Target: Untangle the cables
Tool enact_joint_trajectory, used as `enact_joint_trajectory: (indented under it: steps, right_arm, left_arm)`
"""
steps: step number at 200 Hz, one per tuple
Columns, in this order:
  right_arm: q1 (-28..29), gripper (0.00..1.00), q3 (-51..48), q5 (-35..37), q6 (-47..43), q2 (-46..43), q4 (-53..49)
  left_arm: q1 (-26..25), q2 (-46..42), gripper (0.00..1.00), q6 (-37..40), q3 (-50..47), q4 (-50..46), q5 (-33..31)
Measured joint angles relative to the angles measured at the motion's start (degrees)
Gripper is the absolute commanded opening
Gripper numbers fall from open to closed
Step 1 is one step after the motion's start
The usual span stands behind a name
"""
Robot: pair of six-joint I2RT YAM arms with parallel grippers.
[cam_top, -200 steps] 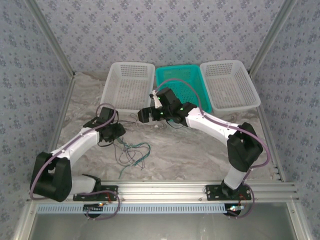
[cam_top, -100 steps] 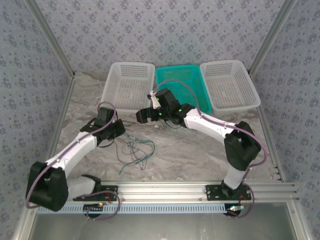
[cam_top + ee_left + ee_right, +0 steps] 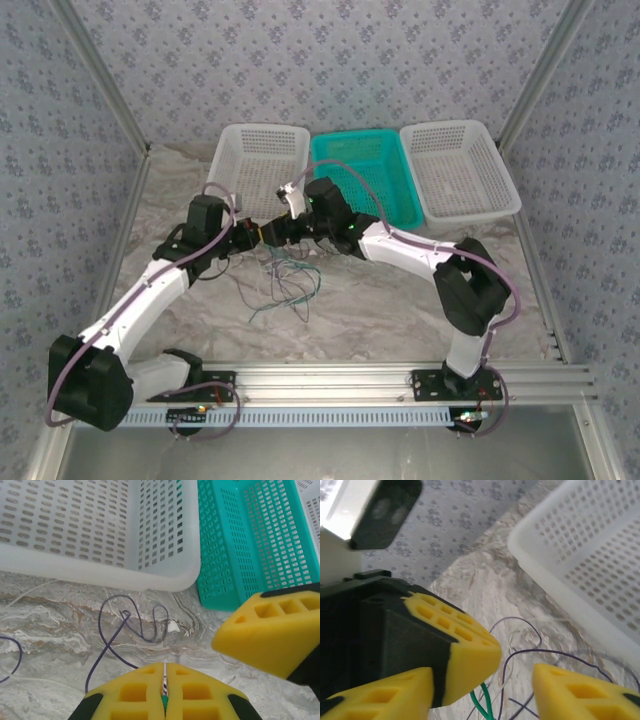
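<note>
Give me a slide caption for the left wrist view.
Left gripper pinching thin cables, dark cable looped on the table before the white basket and teal basket.

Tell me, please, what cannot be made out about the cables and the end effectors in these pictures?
- Top view: the cables are too thin to trace which strand crosses which.
- Left wrist view: the left end effector is shut on the cables; the bottom edge cuts off where they lead.
- Right wrist view: the open right end effector and the green strand are cut off by the bottom edge.
</note>
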Motion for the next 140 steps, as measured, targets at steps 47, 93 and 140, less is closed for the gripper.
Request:
enact_joint_trajectory:
  steps: [47, 93, 140]
  right_arm:
    - [-0.31, 0.48, -1.2, 0.31, -0.55, 0.7, 5.57]
    - [-1.73, 0.57, -12.15, 2.1, -2.4, 1.88, 4.26]
    - [-1.9, 0.78, -14.36, -0.9, -4.26, -1.88, 0.96]
  left_arm:
    - [2.19, 0.0, 0.0, 0.28, 4.04, -3.85, 0.31]
    - [3.17, -2.23, 0.0, 0.9, 11.63, -2.21, 7.58]
    - [3.43, -2.84, 0.0, 2.23, 12.28, -0.39, 8.66]
